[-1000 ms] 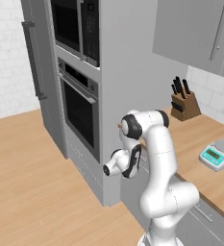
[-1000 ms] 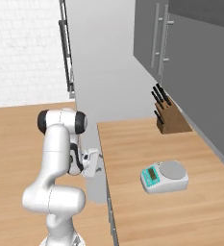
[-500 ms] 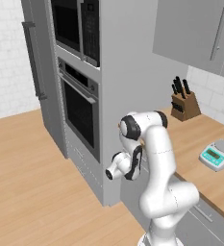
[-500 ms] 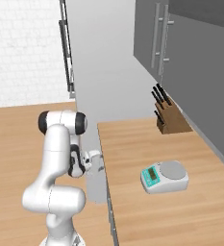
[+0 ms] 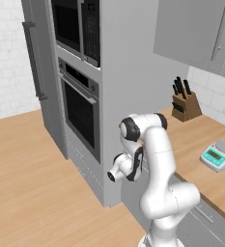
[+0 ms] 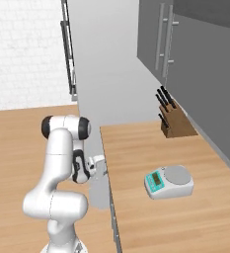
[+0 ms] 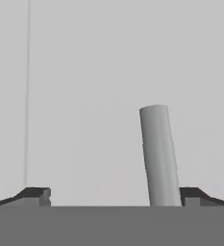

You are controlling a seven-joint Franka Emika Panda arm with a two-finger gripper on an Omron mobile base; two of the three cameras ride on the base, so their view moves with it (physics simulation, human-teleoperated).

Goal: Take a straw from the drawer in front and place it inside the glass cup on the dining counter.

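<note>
A simulated kitchen with a pale wood floor and white brick wall. A tall grey cabinet holds a built-in oven (image 5: 80, 108), and beside it runs a wood worktop (image 6: 136, 197) with grey drawer fronts below.

At the worktop's back edge, against the wall, stands a knife block (image 6: 172, 121). Nearer the front edge sits a small scale (image 6: 168, 181), well apart from the block.

The white arm is folded low at the worktop's front corner next to the oven cabinet. Its gripper (image 7: 116, 194) is pushed up close to a flat light-grey front, probably the drawer (image 7: 84, 86). The fingers (image 7: 36, 195) are spread as wide as they go and nothing is gripped between them yet. A grey bar handle (image 7: 157, 153) rises just inside one fingertip, tilted slightly, off-centre in the gap.

The drawer looks closed, so the straw would be inside, hidden. The cup and dining counter are out of frame.

As a judgement: the handle is rigid and smooth, so the grip should be centred on it to avoid slipping during the pull. A straw is very light and thin, likely to roll and easily crushed. It would best be pinched gently near its middle, across its width.
</note>
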